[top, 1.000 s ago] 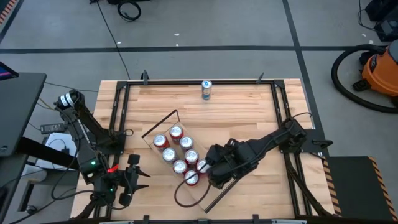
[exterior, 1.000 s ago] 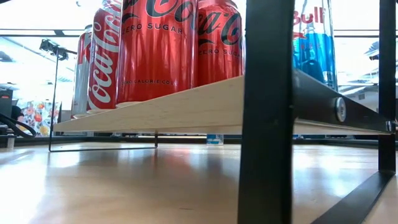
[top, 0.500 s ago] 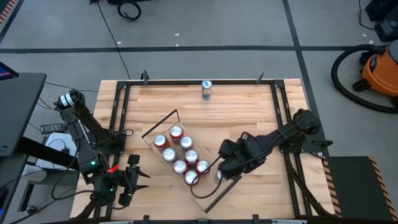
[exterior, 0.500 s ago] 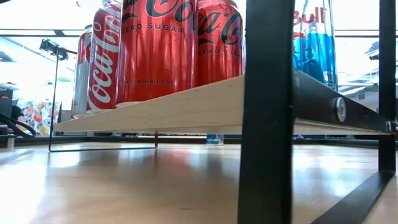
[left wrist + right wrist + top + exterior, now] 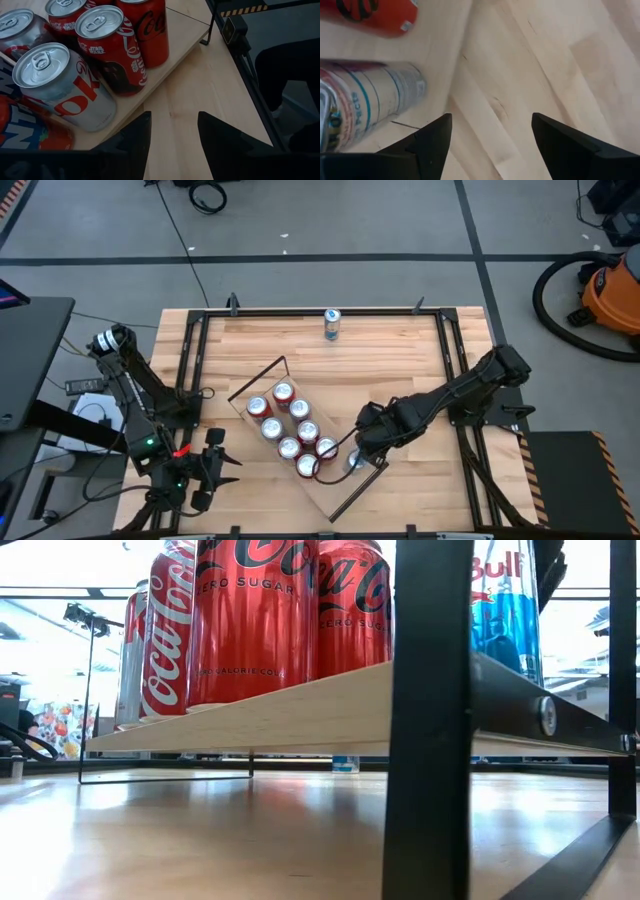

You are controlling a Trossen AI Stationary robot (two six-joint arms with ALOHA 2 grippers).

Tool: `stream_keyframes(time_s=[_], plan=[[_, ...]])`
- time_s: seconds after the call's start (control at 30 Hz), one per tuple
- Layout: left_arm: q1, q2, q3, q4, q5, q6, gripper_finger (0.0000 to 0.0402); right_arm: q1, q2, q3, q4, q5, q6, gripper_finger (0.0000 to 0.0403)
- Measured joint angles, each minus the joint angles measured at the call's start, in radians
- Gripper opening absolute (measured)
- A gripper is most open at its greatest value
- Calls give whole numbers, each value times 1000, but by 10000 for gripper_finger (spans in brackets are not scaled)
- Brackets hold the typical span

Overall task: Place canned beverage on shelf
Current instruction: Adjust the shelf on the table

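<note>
Canned beverage (image 5: pixel 354 462): slim silver-blue can, upright at shelf (image 5: pixel 330 498) edge beside red cans (image 5: pixel 290 428).
Right gripper (image 5: pixel 368 452): fingers spread, empty, just beside that can.
Left gripper (image 5: pixel 172 131): fingers apart, idle at worktop (image 5: pixel 390 370) corner.
Spare can (image 5: pixel 331 323): far edge.
Risk: arm brushing the edge can, toppling it.

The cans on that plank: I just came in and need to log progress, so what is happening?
The right tool is open beside the shelf, holding nothing. A blue-and-silver can stands at the shelf's edge next to it, with eight soda cans already in rows. One more can waits at the table's far edge. The left tool idles at the near left corner.
</note>
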Motion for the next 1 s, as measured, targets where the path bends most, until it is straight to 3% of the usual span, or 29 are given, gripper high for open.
stream_keyframes(time_s=[0.27, 0.47, 0.83, 1.0], plan=[[0, 0, 0, 0, 0, 3, 172, -21, -153, -264, 306, -53, -7, 271], [0, 0, 0, 0, 0, 2, 172, -42, -255, -501, 637, -115, -7, 265], [0, 0, 0, 0, 0, -1, 172, -92, -368, -883, 1250, -283, 23, 265], [0, 0, 0, 0, 0, -2, 172, -105, -389, -1025, 1476, -285, 76, 264]])
